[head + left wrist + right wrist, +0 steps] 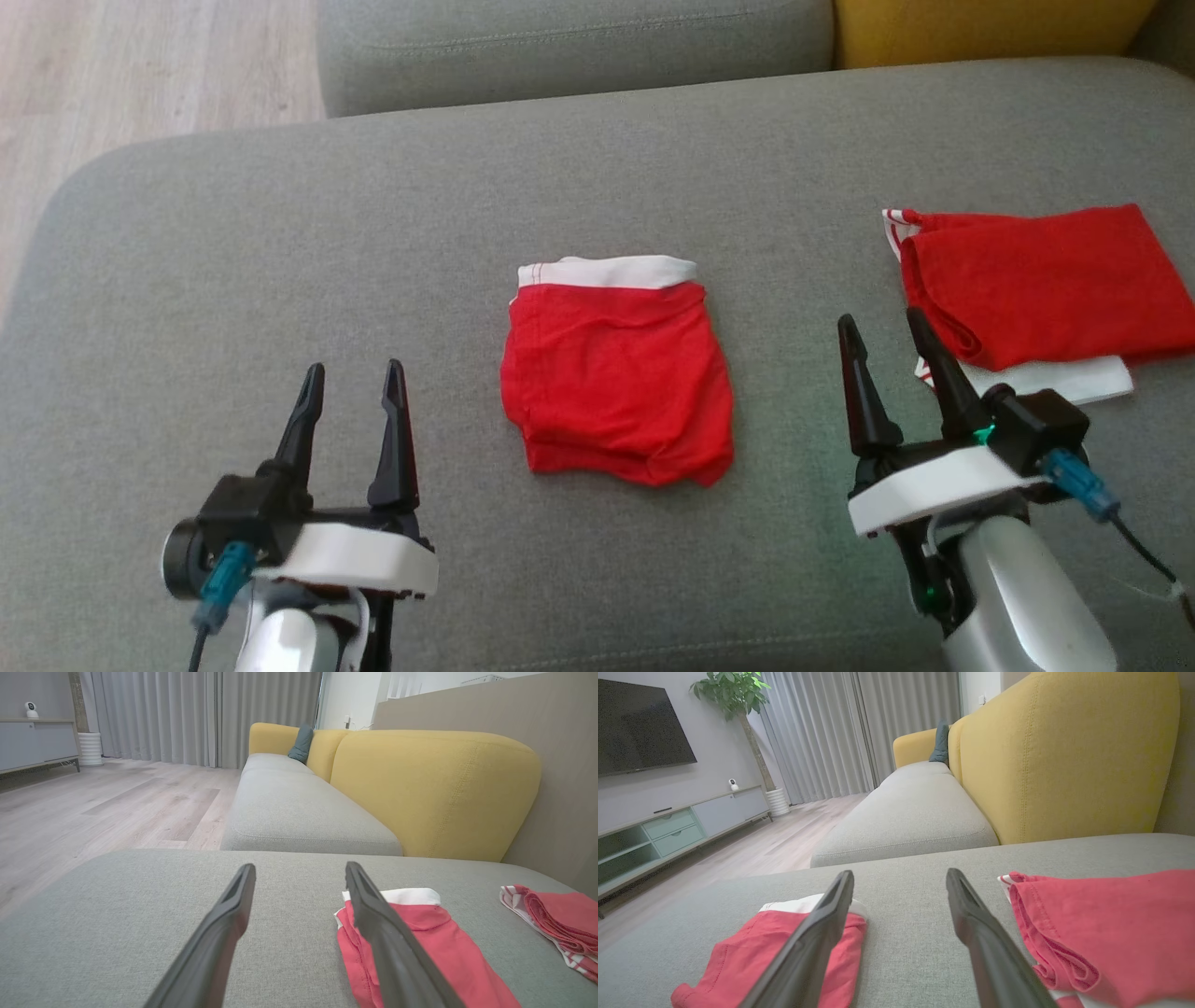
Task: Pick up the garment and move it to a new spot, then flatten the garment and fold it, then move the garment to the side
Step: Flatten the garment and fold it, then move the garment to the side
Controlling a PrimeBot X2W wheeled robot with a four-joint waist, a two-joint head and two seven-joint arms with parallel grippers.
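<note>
Centrally, folded garment (616,373), bare cushion (280,233) around.

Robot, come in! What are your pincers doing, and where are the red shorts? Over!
Left pincer open, empty. Right pincer open, empty. Red shorts folded on the couch between them. Another red pile beside the right pincer.

**Spread fingers over grey seat, red cloth either side**

The right gripper (900,873) has its two dark fingers set wide apart with nothing between them, above the grey seat (906,942). The folded red garment (728,961), white band at its far edge, lies lower left, partly behind one finger. A second garment (1111,933) lies at right. Beyond stand a yellow backrest (1064,756), curtains (822,732), a plant (728,690) and a TV (640,723).
</note>
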